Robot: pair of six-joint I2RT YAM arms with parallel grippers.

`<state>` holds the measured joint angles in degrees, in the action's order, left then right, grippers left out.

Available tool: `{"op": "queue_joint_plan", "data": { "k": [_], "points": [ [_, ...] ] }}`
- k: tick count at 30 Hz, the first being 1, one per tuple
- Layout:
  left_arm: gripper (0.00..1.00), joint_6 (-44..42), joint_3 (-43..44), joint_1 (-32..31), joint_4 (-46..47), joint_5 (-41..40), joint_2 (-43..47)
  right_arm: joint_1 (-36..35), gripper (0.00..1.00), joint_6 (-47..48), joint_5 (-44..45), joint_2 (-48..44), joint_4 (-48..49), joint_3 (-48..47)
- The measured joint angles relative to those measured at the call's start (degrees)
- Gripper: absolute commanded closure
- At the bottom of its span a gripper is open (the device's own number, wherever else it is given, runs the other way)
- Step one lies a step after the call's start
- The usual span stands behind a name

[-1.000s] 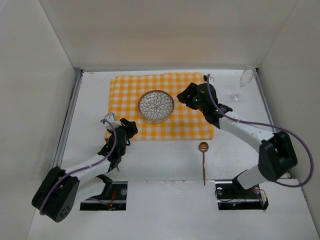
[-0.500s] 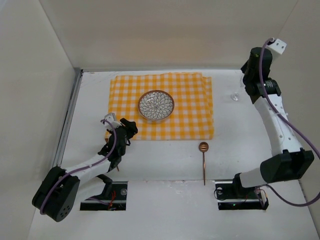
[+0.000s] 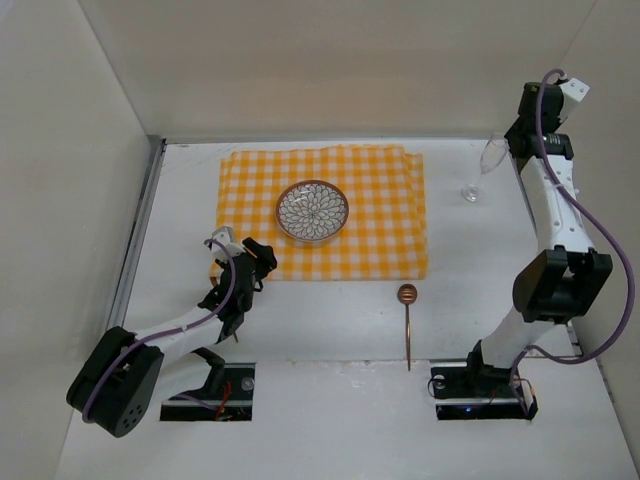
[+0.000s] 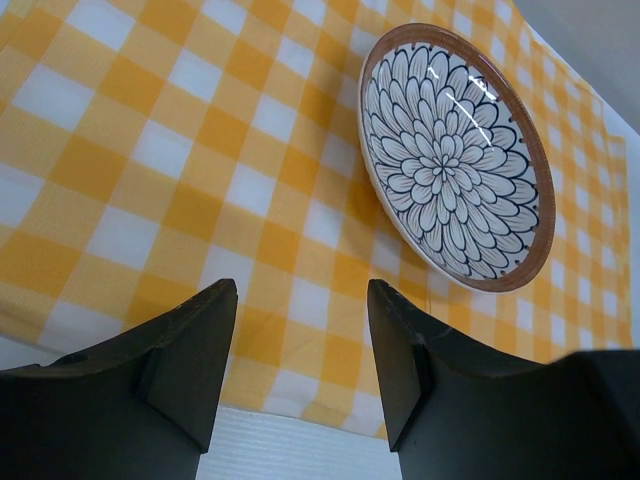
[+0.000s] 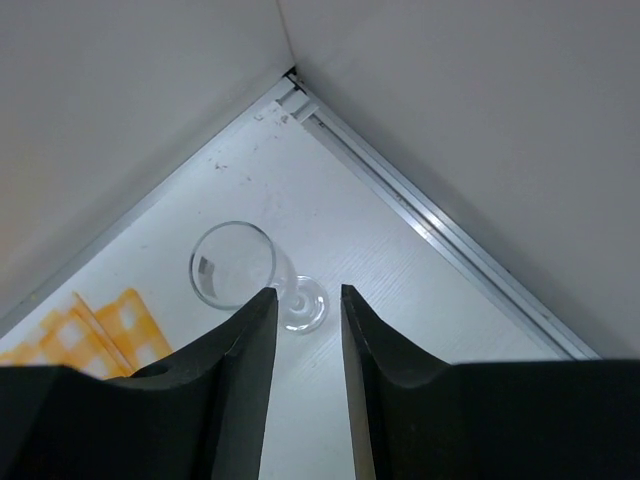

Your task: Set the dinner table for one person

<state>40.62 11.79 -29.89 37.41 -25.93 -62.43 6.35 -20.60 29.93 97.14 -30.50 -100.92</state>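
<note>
The right gripper (image 5: 307, 292), jaws narrowly parted and empty, now hangs above the wine glass (image 5: 232, 263). It has swung from beside the plate (image 3: 312, 212) out to the far right corner of the table (image 3: 330, 320), about 2 o'clock from the plate. This suggests the glass is to be fetched next. The left gripper (image 4: 300, 300), open and empty, has barely moved from the 7 o'clock corner of the checked cloth (image 3: 380, 200). The spoon (image 3: 407, 320) lies off the cloth at 5 o'clock.

white arm links (image 3: 560, 215), black joints (image 3: 555, 285), purple cables (image 3: 231, 280), matte black gripper fingers (image 4: 170, 390)
</note>
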Motion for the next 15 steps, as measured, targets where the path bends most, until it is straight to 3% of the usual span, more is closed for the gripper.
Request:
{"op": "queue_joint_plan", "data": {
  "k": [15],
  "points": [
    [0.47, 0.37, 0.00, 0.15, 0.02, 0.28, -0.07, 2.69, 0.62, -2.95, -8.83, 3.48, -0.28, -0.87]
  ]
}}
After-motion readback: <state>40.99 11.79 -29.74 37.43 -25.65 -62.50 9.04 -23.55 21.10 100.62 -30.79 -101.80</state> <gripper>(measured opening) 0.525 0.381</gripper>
